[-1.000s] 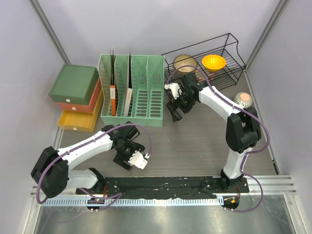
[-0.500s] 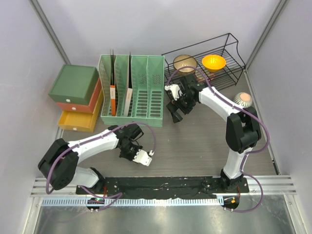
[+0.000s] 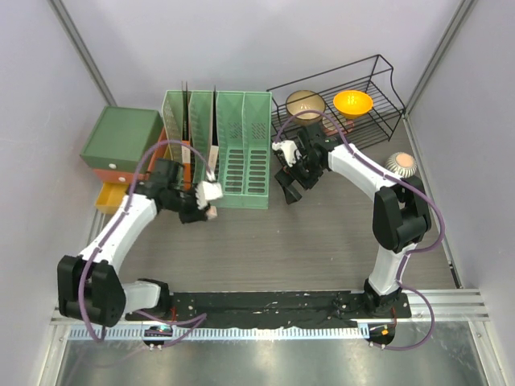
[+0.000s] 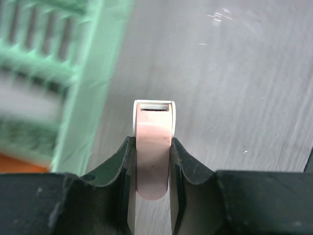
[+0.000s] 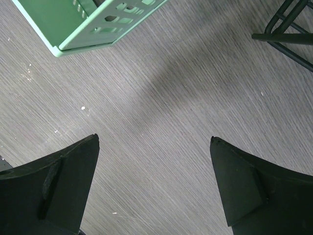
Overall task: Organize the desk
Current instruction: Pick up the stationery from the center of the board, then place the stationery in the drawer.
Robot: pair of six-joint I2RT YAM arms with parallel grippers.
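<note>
Grey wood-grain table (image 3: 322, 241) lies under the left end effector (image 4: 152, 147), which is pinched nearly closed on a pink-and-white item (image 4: 154, 122), with the green rack (image 4: 73, 73) just beside it. The shallow pinch could slip, or the item could clip the rack wall. The right end effector (image 5: 154, 142) hangs wide open and empty.

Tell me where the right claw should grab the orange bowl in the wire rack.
Take the orange bowl by its rim, coming straight down from above, one finger inside and one outside. It sits upright, mouth up, and the wire rack fences its sides, while the top looks open. The right claw, open, is the nearer one.
</note>
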